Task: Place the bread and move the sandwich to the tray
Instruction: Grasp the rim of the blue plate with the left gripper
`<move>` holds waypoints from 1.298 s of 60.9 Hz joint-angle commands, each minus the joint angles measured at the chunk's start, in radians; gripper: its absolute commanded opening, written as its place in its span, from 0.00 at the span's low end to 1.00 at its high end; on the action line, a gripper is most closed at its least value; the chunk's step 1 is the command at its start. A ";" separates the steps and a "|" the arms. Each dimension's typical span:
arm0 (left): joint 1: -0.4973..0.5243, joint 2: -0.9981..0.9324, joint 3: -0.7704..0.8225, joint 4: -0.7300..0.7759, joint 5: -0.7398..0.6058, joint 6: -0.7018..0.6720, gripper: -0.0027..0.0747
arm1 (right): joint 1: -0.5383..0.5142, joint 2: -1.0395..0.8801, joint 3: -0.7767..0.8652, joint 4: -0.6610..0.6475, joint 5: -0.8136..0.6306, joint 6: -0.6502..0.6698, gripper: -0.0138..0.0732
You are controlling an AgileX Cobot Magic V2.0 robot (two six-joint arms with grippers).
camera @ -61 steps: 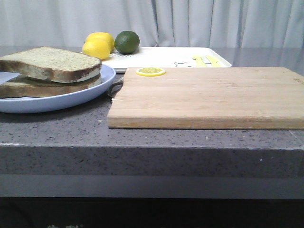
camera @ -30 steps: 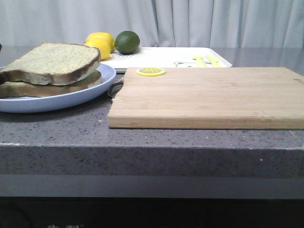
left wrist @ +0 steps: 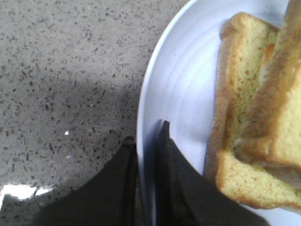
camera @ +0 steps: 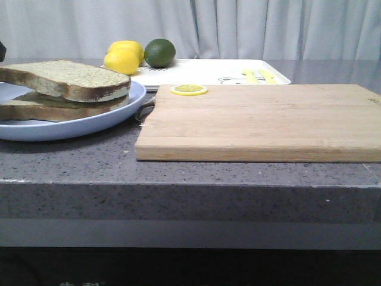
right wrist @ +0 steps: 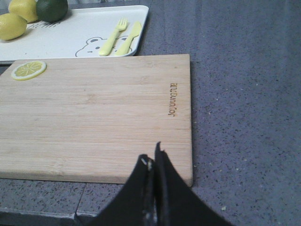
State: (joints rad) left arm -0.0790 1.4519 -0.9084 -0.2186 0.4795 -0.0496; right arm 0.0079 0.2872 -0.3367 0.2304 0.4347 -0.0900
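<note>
1. The left hand [left wrist: 146,141] has its two dark fingers closed on the rim of the pale-blue plate [left wrist: 174,94], one finger inside the rim and one outside.
2. The sandwich [camera: 62,89] lies on that plate at the front view's left, just beside the hand's inner finger: two brown-crusted slices, with the upper slice [camera: 68,77] tilted and lifted off the lower one at its left end. In the left wrist view a hint of orange shows between the slices.
3. The plate rests on the grey speckled surface [camera: 178,173], its right edge close to the wooden cutting board [camera: 262,122].
4. The white tray [right wrist: 70,33] sits behind the board, well apart from both hands. It carries two lemons [camera: 124,56], a lime [camera: 159,52], and a yellow fork [right wrist: 113,36] and knife [right wrist: 128,37] beside a bear drawing.
5. A lemon slice [right wrist: 28,70] lies on the board's far left corner.
6. The right hand [right wrist: 151,157] hovers over the board's near right corner with its fingers pressed together, holding nothing.
</note>
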 commanded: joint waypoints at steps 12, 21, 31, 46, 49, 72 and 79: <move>0.001 -0.030 -0.023 0.000 0.028 0.024 0.01 | -0.005 0.007 -0.025 0.009 -0.073 -0.005 0.09; 0.002 -0.052 -0.023 0.000 0.036 0.024 0.01 | -0.005 0.007 -0.025 0.009 -0.073 -0.005 0.09; 0.037 -0.071 -0.024 -0.094 0.049 0.088 0.01 | -0.005 0.007 -0.025 0.009 -0.073 -0.005 0.09; 0.155 -0.073 -0.024 -0.441 0.126 0.353 0.01 | -0.005 0.007 -0.024 0.009 -0.073 -0.005 0.09; 0.179 -0.073 -0.024 -0.496 0.140 0.405 0.01 | -0.005 0.007 -0.024 0.009 -0.073 -0.005 0.09; 0.267 -0.073 -0.024 -0.711 0.233 0.563 0.01 | -0.005 0.007 -0.024 0.009 -0.073 -0.005 0.09; 0.267 -0.073 -0.024 -0.743 0.235 0.578 0.01 | -0.005 0.007 -0.024 0.009 -0.071 -0.005 0.09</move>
State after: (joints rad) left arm 0.1868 1.4122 -0.9041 -0.8533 0.7164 0.5199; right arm 0.0079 0.2872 -0.3346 0.2304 0.4347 -0.0900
